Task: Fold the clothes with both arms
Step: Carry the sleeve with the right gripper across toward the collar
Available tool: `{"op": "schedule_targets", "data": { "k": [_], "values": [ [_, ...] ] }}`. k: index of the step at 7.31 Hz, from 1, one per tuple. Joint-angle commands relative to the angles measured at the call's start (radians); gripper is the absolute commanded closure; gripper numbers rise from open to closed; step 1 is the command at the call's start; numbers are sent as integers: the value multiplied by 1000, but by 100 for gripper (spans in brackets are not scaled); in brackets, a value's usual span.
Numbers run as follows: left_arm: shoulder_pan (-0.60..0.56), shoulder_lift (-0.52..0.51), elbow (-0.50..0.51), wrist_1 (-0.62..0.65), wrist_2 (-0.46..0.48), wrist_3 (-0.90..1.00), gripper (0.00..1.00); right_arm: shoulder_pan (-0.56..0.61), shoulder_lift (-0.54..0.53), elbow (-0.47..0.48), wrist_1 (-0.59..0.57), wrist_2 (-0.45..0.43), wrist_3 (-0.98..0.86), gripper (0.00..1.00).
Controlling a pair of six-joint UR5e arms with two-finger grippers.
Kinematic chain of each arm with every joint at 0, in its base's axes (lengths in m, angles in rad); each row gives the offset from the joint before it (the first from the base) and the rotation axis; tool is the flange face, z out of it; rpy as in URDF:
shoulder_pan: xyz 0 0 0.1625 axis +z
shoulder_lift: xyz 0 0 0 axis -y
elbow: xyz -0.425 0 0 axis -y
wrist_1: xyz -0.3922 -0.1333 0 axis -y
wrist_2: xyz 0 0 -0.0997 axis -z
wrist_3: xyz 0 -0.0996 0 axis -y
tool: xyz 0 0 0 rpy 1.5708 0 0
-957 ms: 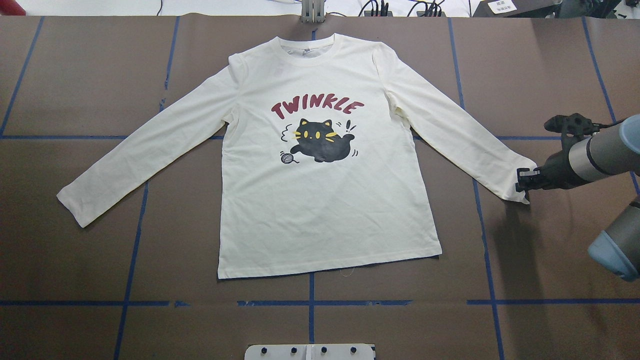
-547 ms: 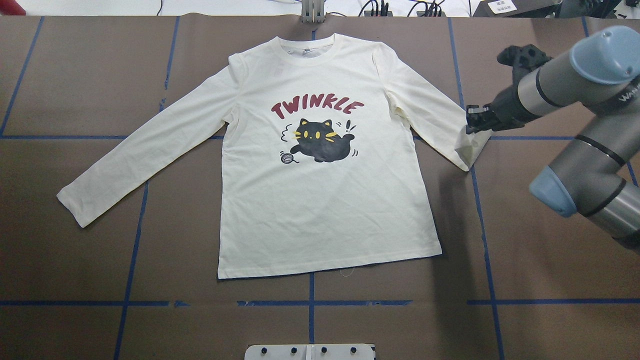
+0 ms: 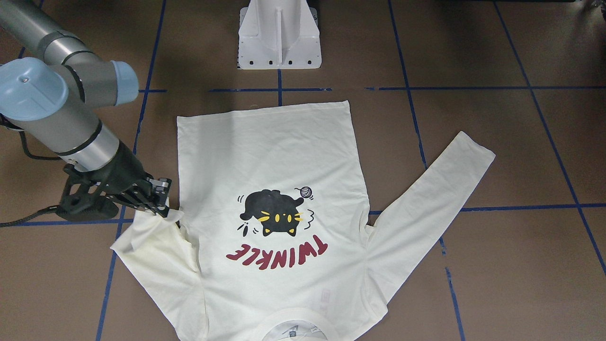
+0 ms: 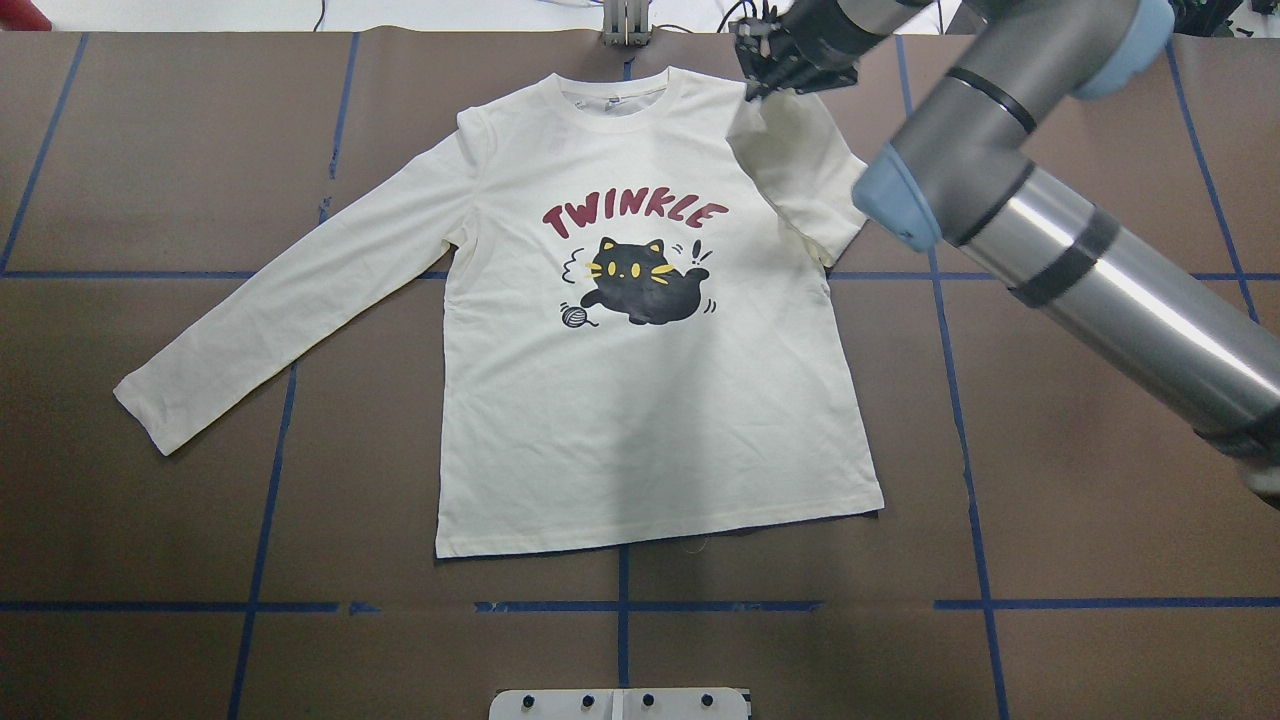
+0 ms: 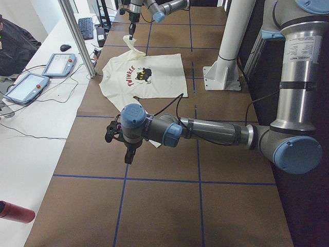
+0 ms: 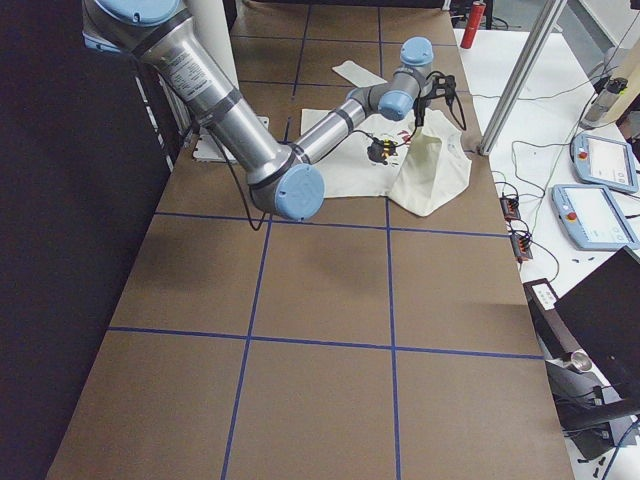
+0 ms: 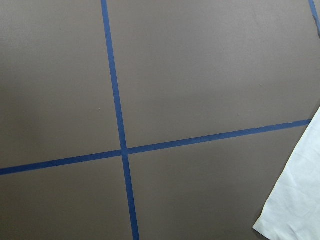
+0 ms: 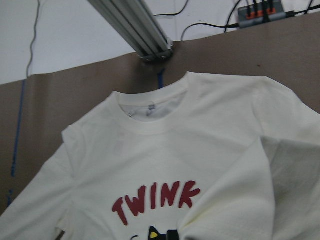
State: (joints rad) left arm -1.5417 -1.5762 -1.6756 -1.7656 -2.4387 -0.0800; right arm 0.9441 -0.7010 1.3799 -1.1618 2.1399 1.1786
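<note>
You will find the shirt (image 4: 640, 400) lying flat, print up, on the brown table (image 4: 1050, 480). Your right gripper (image 4: 760, 80) is clenched on one sleeve (image 4: 800, 170) at its cuff, lifted beside the collar. Your left gripper (image 5: 128, 157) hangs near the other cuff; whether it is released or clenched cannot be told

We see a cream shirt (image 4: 650, 400) lying flat, print up: black cat, red lettering. One sleeve (image 4: 800, 170) hangs doubled back from our right gripper (image 4: 762, 85), which pinches its end above the shoulder. The other sleeve (image 4: 290, 290) lies straight, its end near our left gripper (image 5: 127, 154).
</note>
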Motion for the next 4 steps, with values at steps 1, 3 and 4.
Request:
{"op": "schedule_targets", "data": {
  "k": [1,3,4],
  "values": [
    [0,1,5,0,1,3,0,-68,330,-416,225,-23,18,100],
    [0,1,8,-3,1,3,0,-210,339,-521,291,-185,9,100],
    [-2,1,5,-3,1,0,0,-237,330,-525,291,-215,9,100]
  ]
}}
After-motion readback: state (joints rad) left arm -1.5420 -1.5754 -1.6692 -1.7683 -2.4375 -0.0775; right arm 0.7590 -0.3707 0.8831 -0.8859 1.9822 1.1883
